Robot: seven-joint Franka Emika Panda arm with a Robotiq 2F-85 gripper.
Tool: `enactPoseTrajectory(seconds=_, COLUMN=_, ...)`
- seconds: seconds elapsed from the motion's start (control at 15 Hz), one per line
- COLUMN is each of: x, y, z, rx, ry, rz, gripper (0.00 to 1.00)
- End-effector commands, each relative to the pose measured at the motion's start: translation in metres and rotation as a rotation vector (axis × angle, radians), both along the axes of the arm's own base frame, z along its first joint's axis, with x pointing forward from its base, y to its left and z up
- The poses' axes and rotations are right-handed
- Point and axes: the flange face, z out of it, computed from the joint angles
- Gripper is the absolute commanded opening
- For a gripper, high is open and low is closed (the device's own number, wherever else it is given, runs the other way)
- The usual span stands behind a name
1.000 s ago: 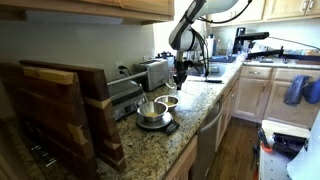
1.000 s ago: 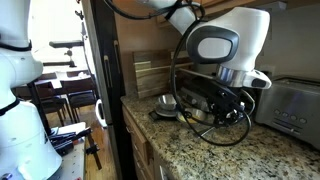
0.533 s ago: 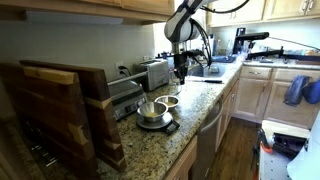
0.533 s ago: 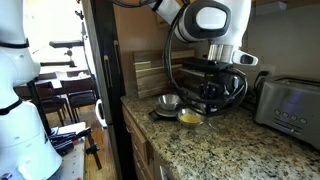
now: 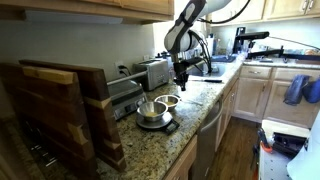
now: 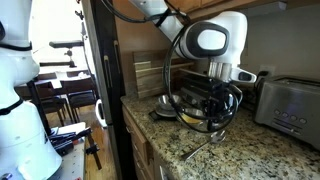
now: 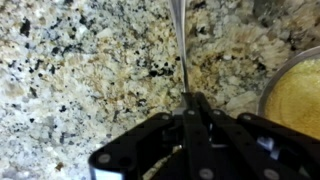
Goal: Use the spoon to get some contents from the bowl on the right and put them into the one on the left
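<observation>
My gripper [image 5: 181,74] [image 6: 216,104] hangs over the granite counter, just beyond the two bowls. In the wrist view it [image 7: 195,100] is shut on the thin metal handle of a spoon [image 7: 179,40], which points away over the bare counter. The spoon bowl is out of that view. A small bowl with yellow contents [image 5: 170,101] [image 7: 296,96] sits close beside the gripper and is partly hidden behind it in an exterior view [image 6: 188,118]. A steel bowl [image 5: 151,109] [image 6: 167,101] stands on a dark scale next to it.
A toaster [image 5: 154,72] [image 6: 292,104] and a dark appliance [image 5: 122,95] stand along the wall. Wooden cutting boards [image 5: 60,110] [image 6: 148,72] lean upright at the counter's end. The counter edge [image 6: 170,150] drops off near the bowls. A sink [image 5: 208,70] lies further along.
The gripper, still holding the spoon, rose and swung away half a second ago, then came back down and closer to the yellow bowl. The bowls have not moved.
</observation>
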Motion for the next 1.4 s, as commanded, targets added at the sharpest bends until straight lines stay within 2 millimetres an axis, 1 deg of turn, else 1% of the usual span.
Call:
enactPoseTrajectory(seconds=0.0, x=0.002, y=-0.006, z=-0.030, rx=-0.055, ry=-0.046, rz=-0.095, gripper=0.07)
enactPoseTrajectory(seconds=0.13, x=0.003, y=-0.007, z=-0.041, rx=-0.076, ry=-0.063, rz=-0.122, gripper=0.08)
enactPoseTrajectory(seconds=0.27, x=0.004, y=-0.005, z=-0.040, rx=-0.090, ry=-0.090, rz=-0.134, gripper=0.07)
enactPoseTrajectory(seconds=0.33, x=0.004, y=-0.003, z=-0.035, rx=-0.098, ry=-0.109, rz=-0.128, gripper=0.07)
enactPoseTrajectory(seconds=0.73, x=0.012, y=0.011, z=0.024, rx=-0.189, ry=-0.249, rz=-0.089, gripper=0.07)
enactPoseTrajectory(seconds=0.8, x=0.010, y=0.013, z=0.033, rx=-0.191, ry=-0.243, rz=-0.093, gripper=0.32)
enactPoseTrajectory(seconds=0.87, x=0.007, y=0.016, z=0.040, rx=-0.179, ry=-0.235, rz=-0.086, gripper=0.34)
enactPoseTrajectory(seconds=0.93, x=0.003, y=0.018, z=0.046, rx=-0.164, ry=-0.214, rz=-0.084, gripper=0.39)
enactPoseTrajectory(seconds=1.07, x=-0.007, y=0.022, z=0.053, rx=-0.120, ry=-0.168, rz=-0.069, gripper=0.52)
enactPoseTrajectory(seconds=1.27, x=-0.022, y=0.032, z=0.052, rx=-0.052, ry=-0.070, rz=-0.045, gripper=0.70)
enactPoseTrajectory(seconds=1.33, x=-0.026, y=0.033, z=0.048, rx=-0.037, ry=-0.045, rz=-0.035, gripper=0.78)
